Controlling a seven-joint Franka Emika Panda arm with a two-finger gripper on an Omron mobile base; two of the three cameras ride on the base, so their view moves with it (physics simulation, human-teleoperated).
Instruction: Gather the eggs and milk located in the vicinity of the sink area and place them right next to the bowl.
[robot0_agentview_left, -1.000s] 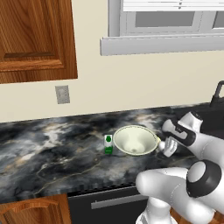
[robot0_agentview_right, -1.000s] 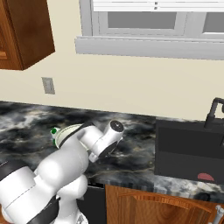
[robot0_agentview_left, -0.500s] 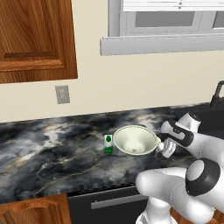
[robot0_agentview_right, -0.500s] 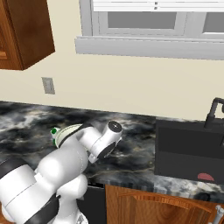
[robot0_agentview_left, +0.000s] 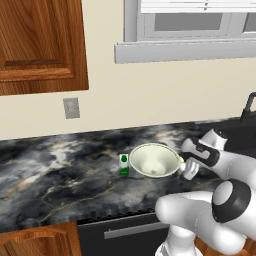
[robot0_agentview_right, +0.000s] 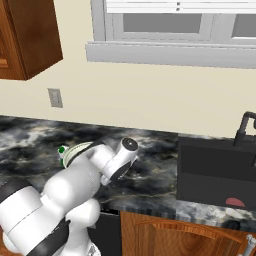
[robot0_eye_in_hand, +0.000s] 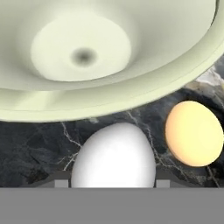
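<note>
The hand view has the pale cream-green bowl (robot0_eye_in_hand: 100, 57) spread across its top. Just below the bowl's rim, my gripper (robot0_eye_in_hand: 112, 182) is shut on a white egg (robot0_eye_in_hand: 113, 155), with a dark fingertip at each side of it. A tan egg (robot0_eye_in_hand: 194, 133) lies on the dark marble counter to the right of it, close to the bowl. From the left base view, the gripper (robot0_agentview_left: 189, 171) hangs low at the right side of the bowl (robot0_agentview_left: 155, 160). The milk (robot0_agentview_left: 124, 164) stands upright against the bowl's left side.
A black sink (robot0_agentview_right: 220, 170) with a dark faucet (robot0_agentview_right: 244, 128) sits to the right along the counter. The wall carries an outlet (robot0_agentview_left: 71, 108), a wooden cabinet (robot0_agentview_left: 40, 45) hangs at the upper left, and a window sill (robot0_agentview_left: 185, 50) runs above.
The hand has moved a little lower and closer to the bowl's right side, the white egg still in its grip. Bowl and milk have not moved.
</note>
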